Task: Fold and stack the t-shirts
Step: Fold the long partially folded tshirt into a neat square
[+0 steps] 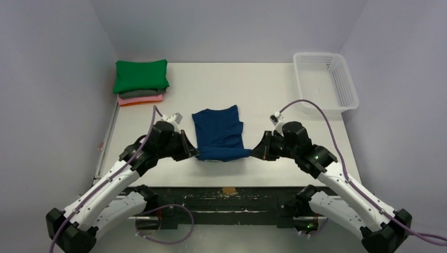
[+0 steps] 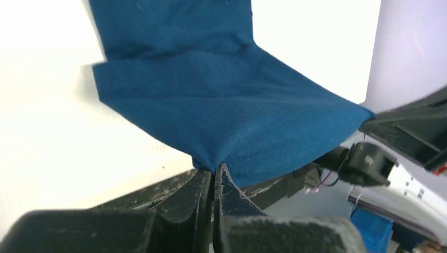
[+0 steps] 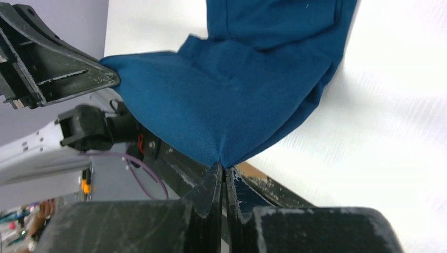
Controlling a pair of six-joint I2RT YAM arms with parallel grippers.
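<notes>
At the near edge of the table (image 1: 263,84), the left gripper (image 1: 192,153) is closed tight on the near left corner of the blue shirt (image 1: 219,132), and the right gripper (image 1: 256,153) is closed in the same way on the near right corner. In both wrist views the fingers meet with only a thin pinch of cloth between them. The near hem hangs between the two grippers, raised well above the table and sagging in the middle. The far part of the shirt lies flat on the table and looks narrowed to a strip. The step in hand is probably to fold the near half over the far half. To do it well, both arms should rise and go forward together at the same height and speed, with the hem stretched so that the middle does not drag or wrinkle, and they should lay the near edge exactly on the far edge before letting go. If one side runs ahead, the fold will be crooked. Further away, at the far left of the table, the green shirt (image 1: 141,76) lies on the grey shirt (image 1: 142,93) and the pink-orange shirt (image 1: 139,99) as a folded stack, and the blue one should go there afterwards. At the far right stands the white basket (image 1: 332,110), well apart from the work.
</notes>
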